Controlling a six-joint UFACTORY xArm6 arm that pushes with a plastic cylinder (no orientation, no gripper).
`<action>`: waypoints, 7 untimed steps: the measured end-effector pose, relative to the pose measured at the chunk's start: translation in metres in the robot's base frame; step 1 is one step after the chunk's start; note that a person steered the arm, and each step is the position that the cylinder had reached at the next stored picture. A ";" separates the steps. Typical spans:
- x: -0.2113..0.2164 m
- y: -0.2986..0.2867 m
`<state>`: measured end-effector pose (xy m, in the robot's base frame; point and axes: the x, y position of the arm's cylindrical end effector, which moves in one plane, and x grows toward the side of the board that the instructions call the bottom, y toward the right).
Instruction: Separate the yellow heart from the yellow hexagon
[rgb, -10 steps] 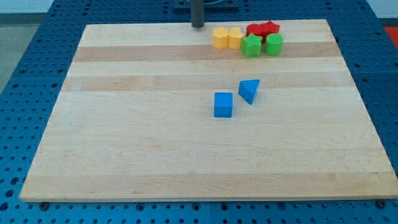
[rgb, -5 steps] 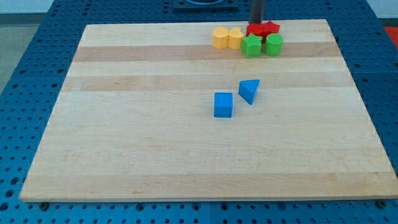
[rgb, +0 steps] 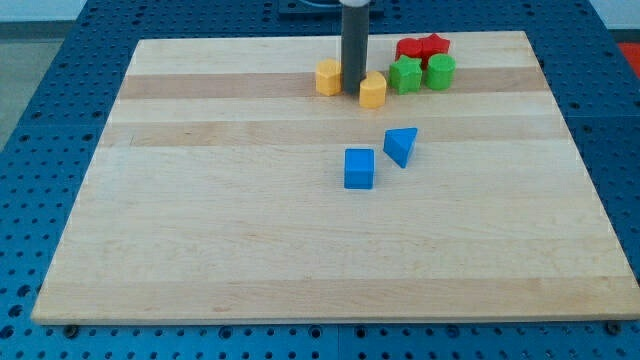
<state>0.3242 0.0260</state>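
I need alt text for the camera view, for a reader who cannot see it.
My tip stands between two yellow blocks, the left one and the right one, near the wooden board's top edge. To their right sit two green blocks and two red blocks; a blue cube and blue triangular block lie mid-board.

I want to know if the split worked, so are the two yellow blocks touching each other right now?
Apart. The camera view shows my tip standing between the left yellow block and the right yellow block, with bare board around it.
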 end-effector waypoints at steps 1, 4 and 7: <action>0.021 -0.015; -0.032 0.004; 0.048 0.036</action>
